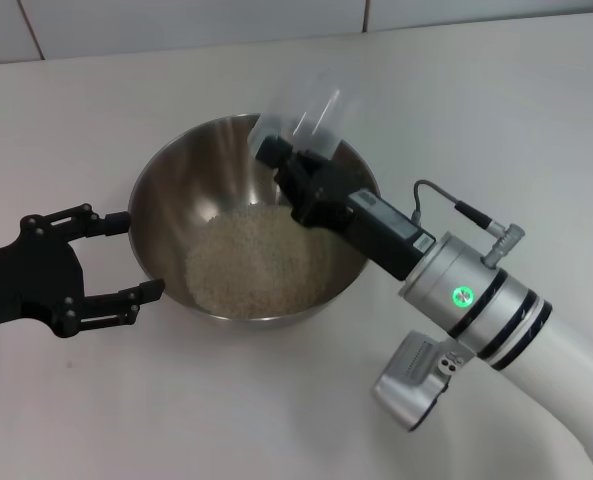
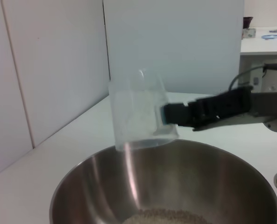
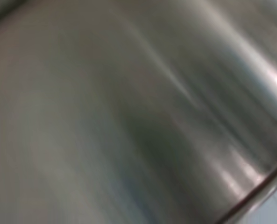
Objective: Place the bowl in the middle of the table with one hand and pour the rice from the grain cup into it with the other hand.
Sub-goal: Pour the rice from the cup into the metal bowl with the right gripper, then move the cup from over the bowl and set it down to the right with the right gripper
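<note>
The shiny steel bowl (image 1: 166,215) stands on the white table (image 1: 496,100) with a pale heap of rice (image 1: 261,262) in its bottom. My right gripper (image 1: 288,150) reaches over the bowl from the right and is shut on the clear grain cup (image 1: 304,118), which it holds above the bowl's far rim; the cup looks empty. My left gripper (image 1: 144,254) is open at the bowl's left side, its fingertips close to the rim. The left wrist view shows the cup (image 2: 138,112), the right gripper (image 2: 171,114), the bowl (image 2: 101,182) and rice (image 2: 166,217). The bowl's inner wall (image 3: 129,116) fills the right wrist view.
A white tiled wall (image 1: 176,20) runs along the table's far edge. In the left wrist view a white shelf (image 2: 269,39) with small items stands far off behind the right arm. Bare tabletop lies in front of and right of the bowl.
</note>
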### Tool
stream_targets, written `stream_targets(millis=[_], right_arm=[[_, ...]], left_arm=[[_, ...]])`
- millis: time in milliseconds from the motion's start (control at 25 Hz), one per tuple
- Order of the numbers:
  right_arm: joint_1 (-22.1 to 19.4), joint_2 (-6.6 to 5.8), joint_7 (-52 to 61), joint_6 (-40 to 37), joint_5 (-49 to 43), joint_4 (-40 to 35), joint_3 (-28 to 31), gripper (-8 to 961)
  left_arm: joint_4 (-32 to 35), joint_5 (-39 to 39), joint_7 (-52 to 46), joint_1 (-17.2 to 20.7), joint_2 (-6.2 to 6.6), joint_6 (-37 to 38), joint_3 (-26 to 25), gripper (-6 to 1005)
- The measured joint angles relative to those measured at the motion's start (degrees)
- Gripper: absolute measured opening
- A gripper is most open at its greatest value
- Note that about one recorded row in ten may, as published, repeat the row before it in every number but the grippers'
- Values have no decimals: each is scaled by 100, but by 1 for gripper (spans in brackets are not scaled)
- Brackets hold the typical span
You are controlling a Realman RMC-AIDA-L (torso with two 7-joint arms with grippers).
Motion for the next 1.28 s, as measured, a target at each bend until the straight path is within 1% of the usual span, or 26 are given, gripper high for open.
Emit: stream_targets(millis=[120,280,480,640,760,920,1040,1160,1280], right_arm=[[-50,0,602,-107,-19,401,484,9],[-224,-1,2258,-494,-278,878,1000,9],[-562,0,3996,-541,-598,1382,1708,8],[-770,-11,5386,-630,-608,1653,2126,8],[-914,-43,6780,-754,-610,1721,2368,8],[-1102,-51,8582,-811,-611,1546,2751,8],[-1198,-58,10049,-804,-597,1176,2974,8],[-1222,-53,11547,-726,-558,561,3094,8],[-1222,-33,12557,-471,-553,-21,3173,8]], left_arm=[[0,-1,0,1,0,6,0,814],[-1,-1,0,8,0,9,0,814],[-1,0,0,9,0,9,-2,814],[1,-1,0,6,0,9,-9,814],[10,0,0,4,0,9,-8,813],[53,0,0,11,0,8,-1,813],[116,-4,0,45,-1,7,0,813],[135,-12,0,57,-1,7,0,813],[137,-16,-5,68,0,7,0,813]])
